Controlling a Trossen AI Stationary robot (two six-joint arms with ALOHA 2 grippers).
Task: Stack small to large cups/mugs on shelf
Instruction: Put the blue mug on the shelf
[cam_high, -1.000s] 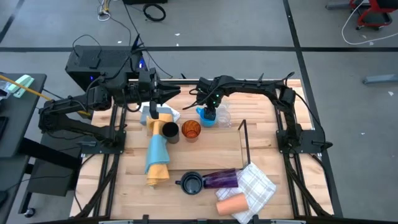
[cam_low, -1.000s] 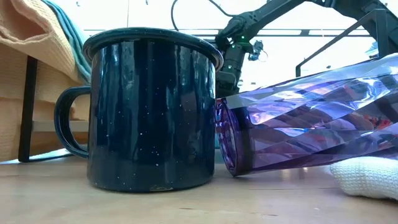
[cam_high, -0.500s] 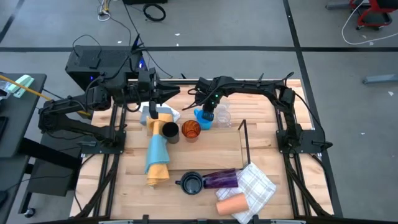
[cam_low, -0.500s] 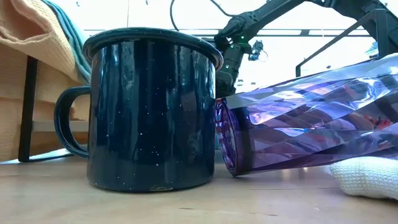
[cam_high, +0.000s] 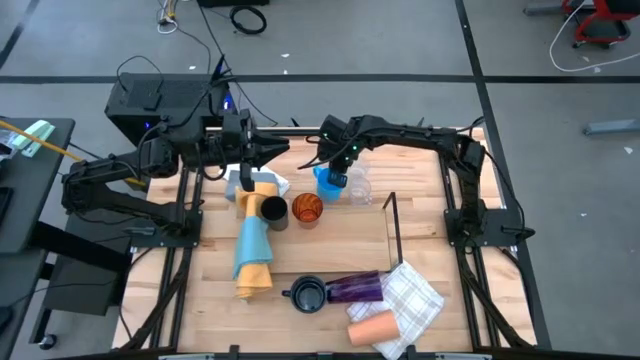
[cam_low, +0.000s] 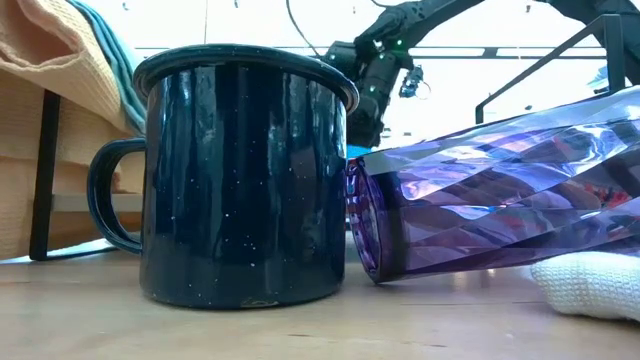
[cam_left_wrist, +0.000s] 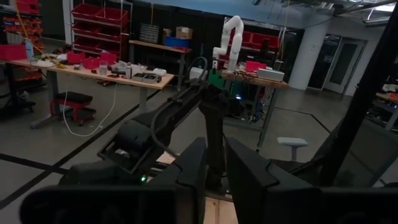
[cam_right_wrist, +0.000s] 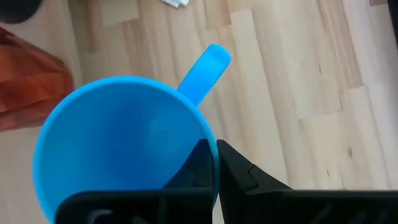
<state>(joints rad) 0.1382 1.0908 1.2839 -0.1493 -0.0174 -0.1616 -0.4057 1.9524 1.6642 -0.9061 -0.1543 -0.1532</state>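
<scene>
My right gripper (cam_high: 334, 176) is shut on the bright blue handled cup (cam_right_wrist: 118, 143), over the far middle of the table. An amber cup (cam_high: 307, 209) and a black cup (cam_high: 272, 212) stand left of it, and a clear glass (cam_high: 358, 186) stands just to its right. The dark mug (cam_low: 240, 170) stands upright near the front, and the purple tumbler (cam_low: 500, 190) lies on its side against it. A peach cup (cam_high: 372, 328) lies by the front edge. The thin black rod shelf (cam_high: 393, 228) stands at centre right. My left gripper (cam_left_wrist: 216, 177) hovers at the far left, slightly open, holding nothing. My right gripper pinches the blue cup's rim (cam_right_wrist: 210, 144) on the side near the handle (cam_right_wrist: 208, 65), one finger inside the cup and one outside. The fingers come from above, pointing down. The cup stays upright, mouth up; I cannot tell whether its base is clear of the table.
A rolled yellow-and-blue cloth (cam_high: 253, 250) lies along the left side, beside the black cup. A white checked cloth (cam_high: 415, 300) lies at the front right beside the peach cup. Bare wood (cam_high: 350, 240) shows in the middle of the table.
My right gripper has risen a little. The blue cup has gone with it, still upright.
</scene>
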